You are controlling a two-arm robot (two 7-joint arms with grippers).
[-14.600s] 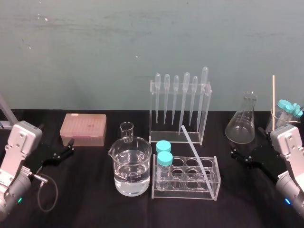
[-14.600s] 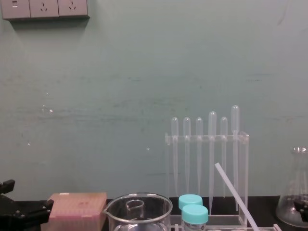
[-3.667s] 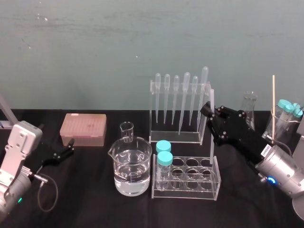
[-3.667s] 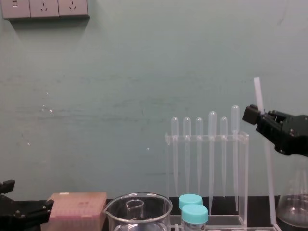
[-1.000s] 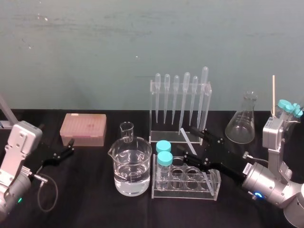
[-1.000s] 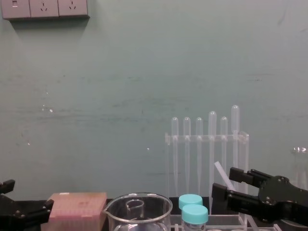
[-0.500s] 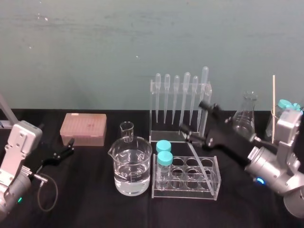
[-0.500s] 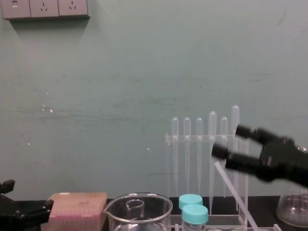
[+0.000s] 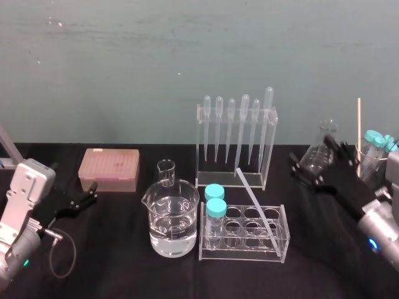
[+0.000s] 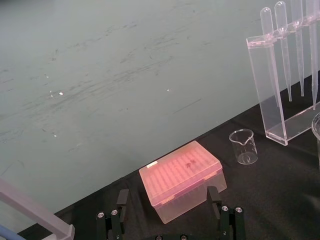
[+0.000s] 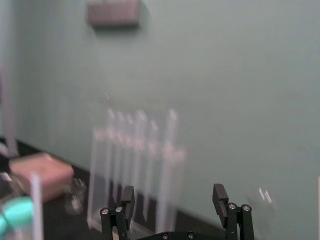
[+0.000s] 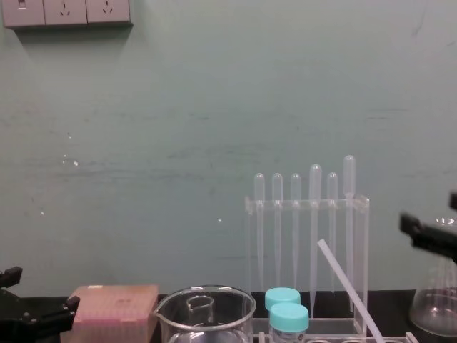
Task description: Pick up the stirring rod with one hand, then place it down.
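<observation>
The black desk [image 9: 124,274] has lots of lab things on it. At the back stands a tall clear stand [image 9: 235,163] with pipettes hanging in it. In front of it sits a clear tube rack [image 9: 246,240] with two blue-capped tubes [image 9: 215,200] on its left side. A big beaker [image 9: 172,218] with water in it stands just left of the rack.

The right pincer [image 11: 173,192] is over on the right side, in front of a glass flask [image 9: 324,140]. Its two fingers are spread wide and it holds nothing. It is well apart from the stirring rod.

The left pincer [image 10: 168,197] is low at the left side of the desk. Its fingers are spread wide too, with nothing in them. A pink box [image 9: 109,169] sits farther back from it.

The stirring rod [image 9: 255,200] leans in the tube rack. Its low end is down in the right side of the rack. Its top end tilts back and to the left, toward the pipette stand.

A small beaker [image 9: 166,172] stands behind the big one.
</observation>
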